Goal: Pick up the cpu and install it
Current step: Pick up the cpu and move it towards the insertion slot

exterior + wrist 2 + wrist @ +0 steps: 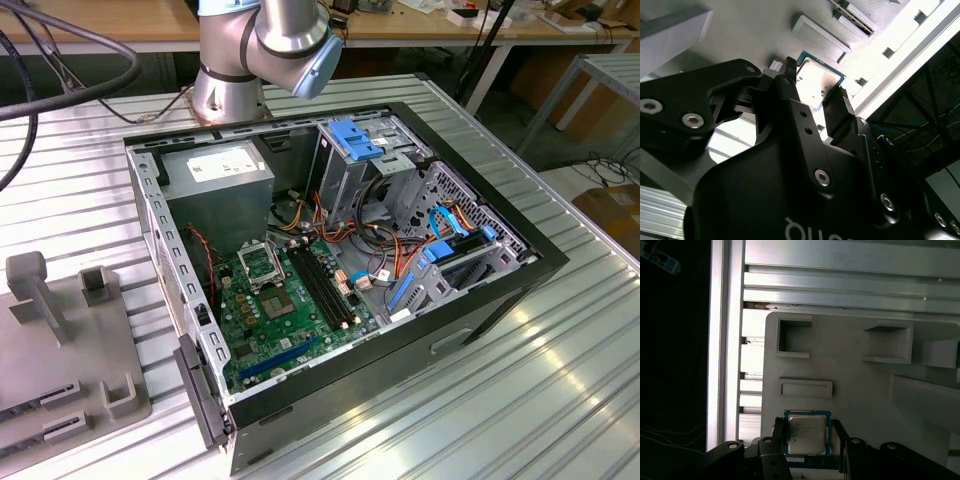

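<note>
A ribbed silver aluminium surface point(560, 400) carried everything. The landmark on it was a flat grey plastic fixture tray point(60, 365) with raised posts and shallow rectangular pockets. Just beside the tray, on the exterior view's right of it, lay an open black metal computer case point(480, 325) with a green motherboard point(270, 325) in its floor. The silver and grey robot arm point(280, 40) rose from its base farther back than the tray, again toward the exterior view's right. Over the tray's pale face point(855, 390), both wrist views showed the black gripper point(809, 436) reaching down. Its two black fingers point(778, 432) were clenched against opposite edges of the cpu point(807, 430), a small thin square chip with a silvery-grey metal face and a narrow green rim. In the second wrist view the cpu point(820, 80) sat between the fingertips, next to one of the tray's rectangular pockets. Whether the chip rested on the tray or hung clear of it, I could not tell.
</note>
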`<state>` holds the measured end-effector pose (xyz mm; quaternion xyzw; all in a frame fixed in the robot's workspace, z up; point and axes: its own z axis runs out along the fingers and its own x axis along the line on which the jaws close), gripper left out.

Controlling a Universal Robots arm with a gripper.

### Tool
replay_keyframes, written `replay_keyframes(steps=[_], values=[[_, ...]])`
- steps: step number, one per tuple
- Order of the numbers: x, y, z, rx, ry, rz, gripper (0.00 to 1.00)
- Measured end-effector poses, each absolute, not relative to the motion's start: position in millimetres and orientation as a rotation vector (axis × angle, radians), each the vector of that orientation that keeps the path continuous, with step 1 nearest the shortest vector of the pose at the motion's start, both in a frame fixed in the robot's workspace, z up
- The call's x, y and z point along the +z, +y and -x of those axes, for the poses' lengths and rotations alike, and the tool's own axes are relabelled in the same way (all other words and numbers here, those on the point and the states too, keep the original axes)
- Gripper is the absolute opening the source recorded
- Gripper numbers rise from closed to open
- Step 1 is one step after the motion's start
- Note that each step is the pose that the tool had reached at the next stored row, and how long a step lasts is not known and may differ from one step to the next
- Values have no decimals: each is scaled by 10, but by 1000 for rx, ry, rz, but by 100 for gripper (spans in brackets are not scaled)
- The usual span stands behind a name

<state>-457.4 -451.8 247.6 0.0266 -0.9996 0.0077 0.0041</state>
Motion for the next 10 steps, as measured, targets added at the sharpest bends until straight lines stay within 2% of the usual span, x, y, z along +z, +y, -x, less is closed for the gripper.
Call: replay_keyframes(steps=[10], values=[[2499,-4518,4574,24,-3132,-83,47]])
